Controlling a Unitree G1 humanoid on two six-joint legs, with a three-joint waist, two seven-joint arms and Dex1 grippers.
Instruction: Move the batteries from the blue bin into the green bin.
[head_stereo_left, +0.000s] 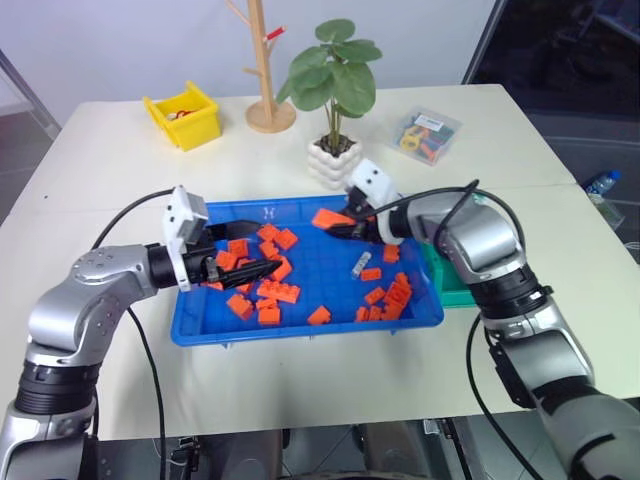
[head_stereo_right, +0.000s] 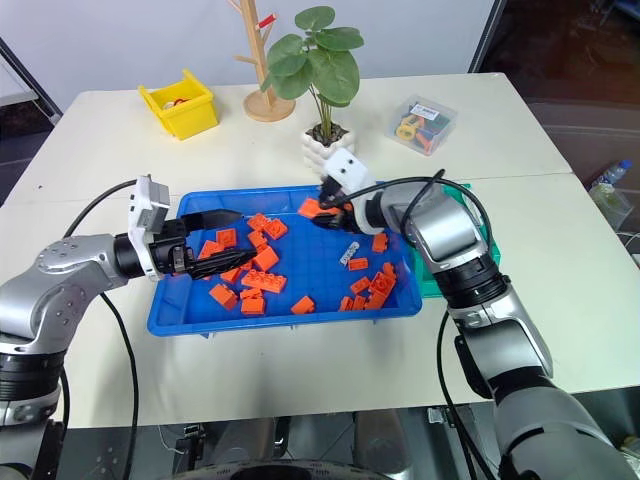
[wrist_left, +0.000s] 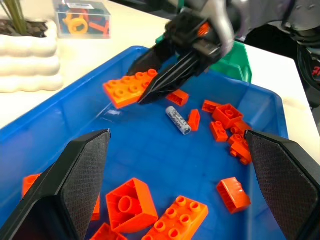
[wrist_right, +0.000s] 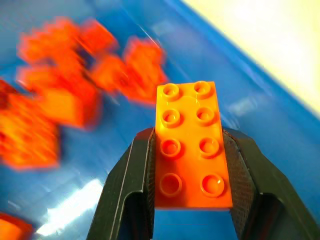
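Note:
The blue bin (head_stereo_left: 300, 335) lies mid-table with several orange bricks in it. One battery (head_stereo_left: 358, 264), a slim grey cylinder, rests on the bin floor right of centre, also seen from the left wrist as the battery (wrist_left: 178, 120). My right gripper (head_stereo_left: 335, 222) hovers over the bin's far side, shut on an orange brick (wrist_right: 190, 145), up and to the left of the battery. My left gripper (head_stereo_left: 268, 245) stands open over the bricks at the bin's left side, holding nothing. The green bin (head_stereo_left: 455, 292) sits against the blue bin's right edge, mostly hidden behind my right arm.
At the back of the table stand a small yellow bin (head_stereo_left: 185, 118), a wooden peg stand (head_stereo_left: 268, 100), a potted plant in a white pot (head_stereo_left: 333, 160) just behind the blue bin, and a clear lidded box (head_stereo_left: 428, 135).

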